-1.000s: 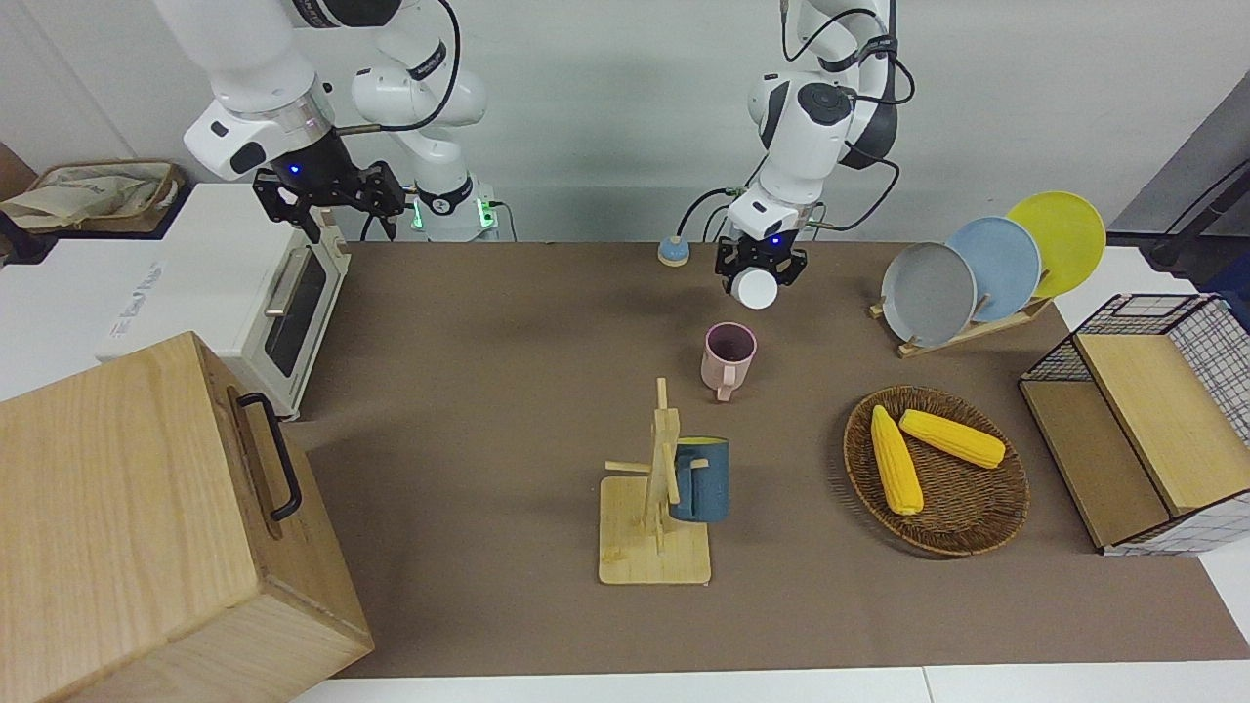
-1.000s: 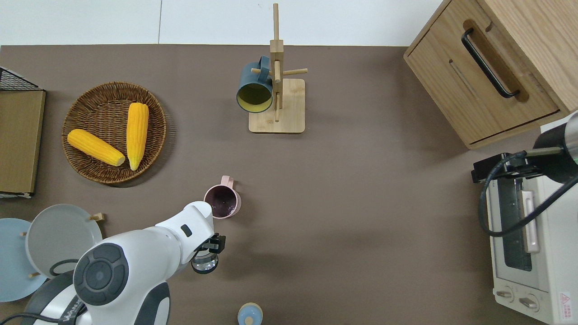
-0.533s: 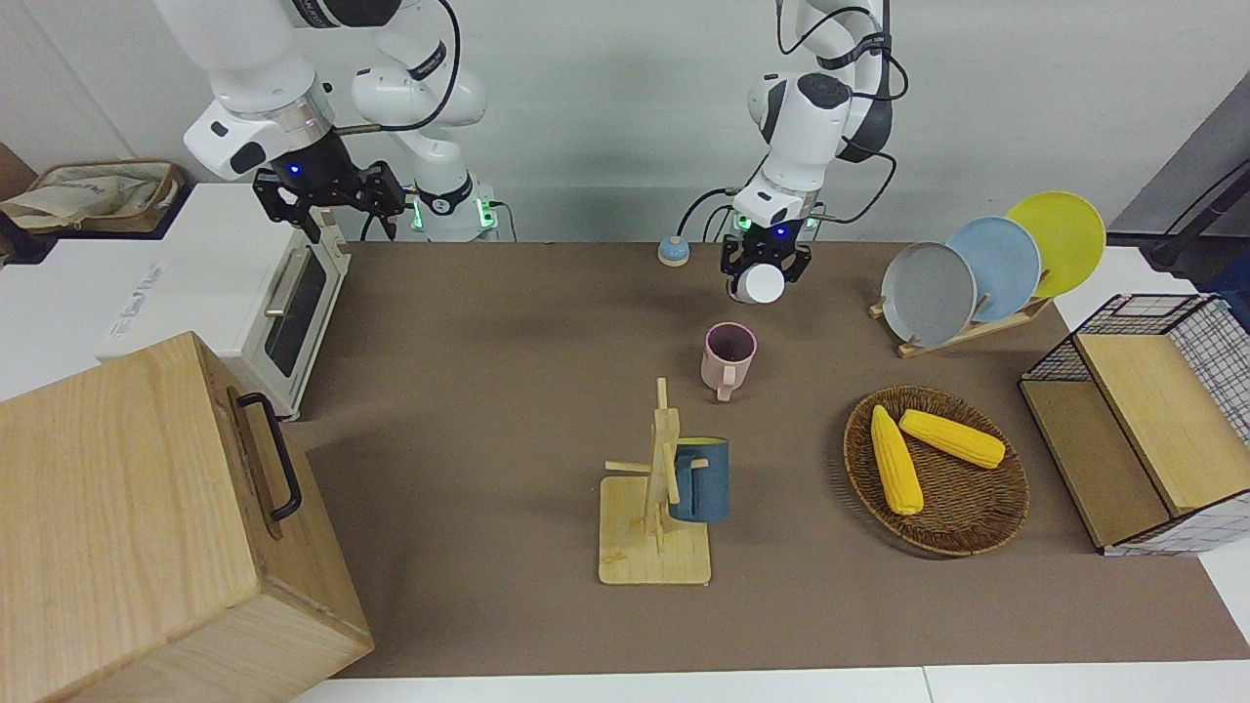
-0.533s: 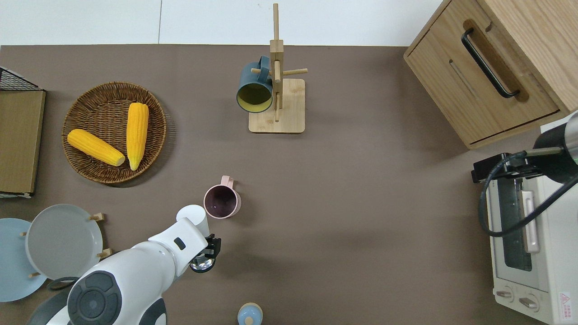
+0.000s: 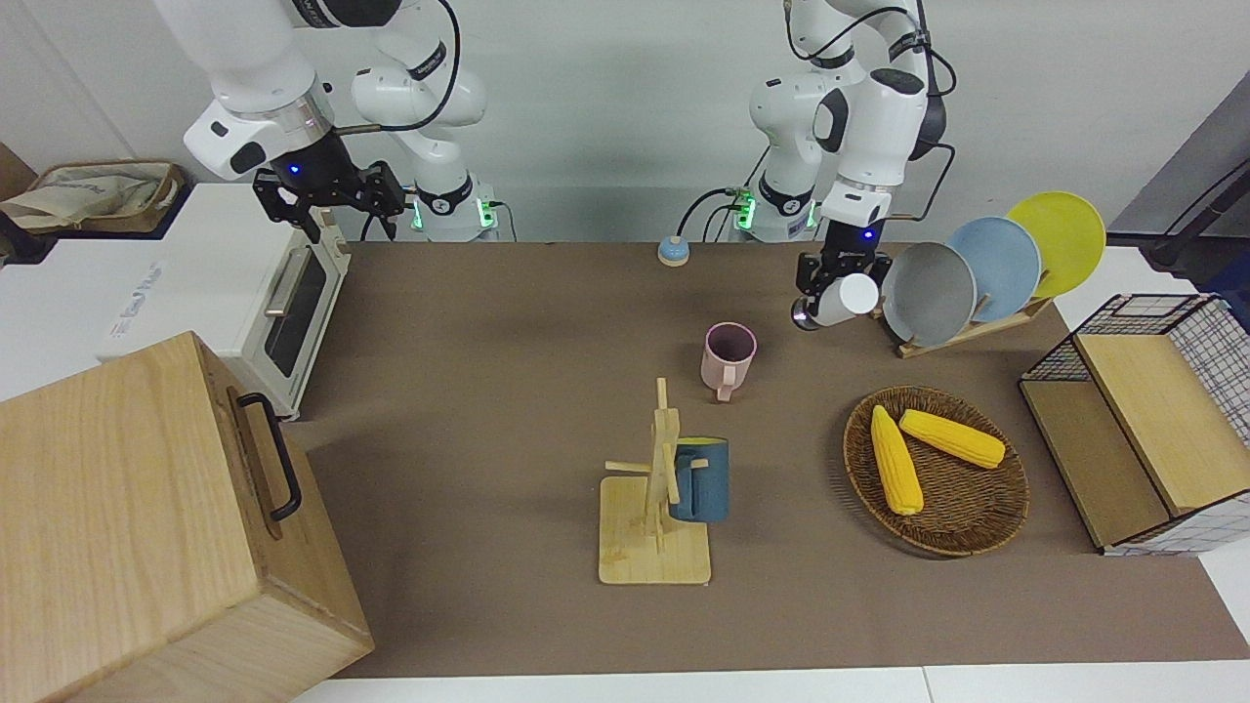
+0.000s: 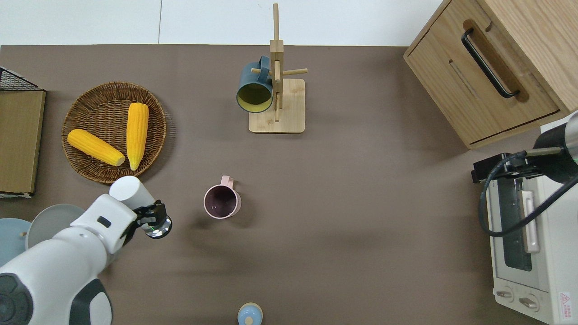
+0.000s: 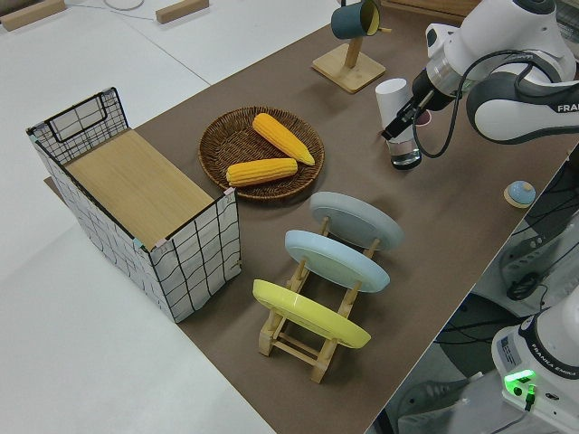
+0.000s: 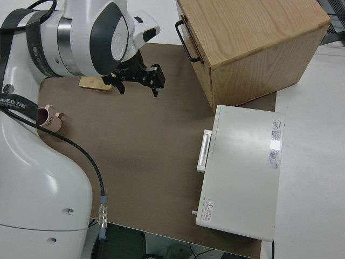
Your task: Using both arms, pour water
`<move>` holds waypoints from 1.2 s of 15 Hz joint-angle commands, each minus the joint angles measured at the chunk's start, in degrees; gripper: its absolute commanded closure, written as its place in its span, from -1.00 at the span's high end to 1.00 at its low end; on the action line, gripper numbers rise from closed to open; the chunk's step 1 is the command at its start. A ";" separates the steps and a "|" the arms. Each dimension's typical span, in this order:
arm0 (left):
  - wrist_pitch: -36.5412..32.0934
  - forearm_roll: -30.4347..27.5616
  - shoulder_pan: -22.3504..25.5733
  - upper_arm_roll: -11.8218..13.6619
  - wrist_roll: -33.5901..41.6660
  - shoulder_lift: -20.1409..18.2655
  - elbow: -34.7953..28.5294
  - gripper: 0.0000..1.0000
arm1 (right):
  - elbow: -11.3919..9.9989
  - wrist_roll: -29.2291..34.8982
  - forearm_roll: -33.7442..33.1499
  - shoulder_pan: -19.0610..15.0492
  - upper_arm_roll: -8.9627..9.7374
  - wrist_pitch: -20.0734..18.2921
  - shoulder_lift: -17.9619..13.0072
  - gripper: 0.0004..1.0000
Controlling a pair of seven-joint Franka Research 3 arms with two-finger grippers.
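My left gripper (image 5: 832,296) (image 6: 151,220) (image 7: 401,127) is shut on a bottle (image 5: 856,293) (image 6: 128,190) (image 7: 391,96) with a white upper part and a clear base. The bottle is tilted. It is over the table next to the grey plate (image 6: 49,221), toward the left arm's end from the pink mug (image 5: 729,359) (image 6: 221,202). The mug stands upright with its dark inside showing. I cannot tell whether the bottle's base touches the table. My right arm is parked, and its gripper (image 5: 332,200) (image 8: 139,82) is open with nothing in it.
A small blue cap (image 6: 249,313) lies near the robots' edge. A mug tree (image 5: 656,508) carries a blue mug. A basket (image 5: 962,532) holds two corn cobs. A plate rack (image 5: 967,327), wire crate (image 5: 1152,420), wooden box (image 5: 146,527) and toaster oven (image 5: 283,293) line the table's ends.
The left arm has swung with the bottle from beside the pink mug toward the plate rack at its own end of the table. The right arm has not moved.
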 commanded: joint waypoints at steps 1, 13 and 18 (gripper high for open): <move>0.54 3.58 6.54 -0.18 0.38 1.61 8.95 -1.00 | -0.24 -1.25 1.02 -0.35 0.00 0.13 -0.59 0.98; -0.25 5.18 23.77 2.80 15.83 17.34 37.18 -1.00 | -0.33 -1.25 1.02 -0.35 0.00 0.13 -0.59 0.98; 0.28 -7.10 23.69 9.65 32.95 20.42 37.45 -1.00 | -0.25 -1.25 1.02 -0.35 0.00 0.13 -0.59 0.98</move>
